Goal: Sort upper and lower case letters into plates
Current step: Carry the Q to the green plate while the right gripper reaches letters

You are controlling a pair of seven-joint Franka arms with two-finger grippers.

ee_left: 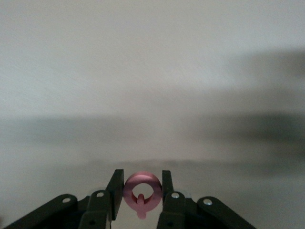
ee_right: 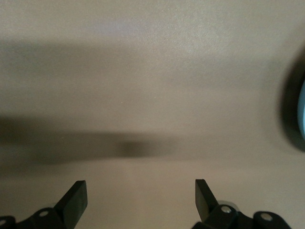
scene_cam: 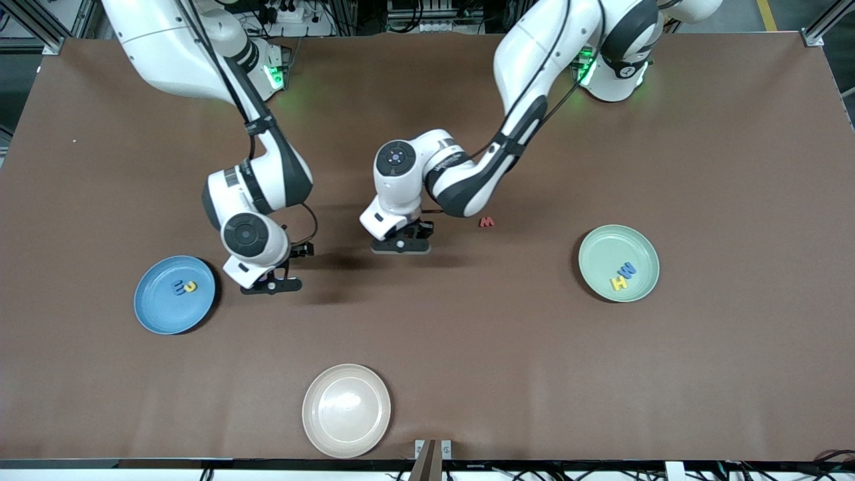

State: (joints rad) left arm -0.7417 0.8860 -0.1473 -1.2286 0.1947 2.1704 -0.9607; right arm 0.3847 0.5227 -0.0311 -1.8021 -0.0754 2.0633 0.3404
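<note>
Step in hand: a pick just made. The left gripper (ee_left: 141, 192), over mid-table, pinches a pink ring-shaped letter (ee_left: 142, 190) squarely between its fingers; it is a capital Q, already lifted, so next comes the carry to the plate that takes uppercase, the mint one. Blue plate (scene_cam: 175, 294) and mint plate (scene_cam: 618, 262) each hold two letters. A red letter (scene_cam: 487, 222) lies just beside the left gripper. The right gripper (ee_right: 140, 195) is moving beside the blue plate, jaws spread, nothing between them.
</note>
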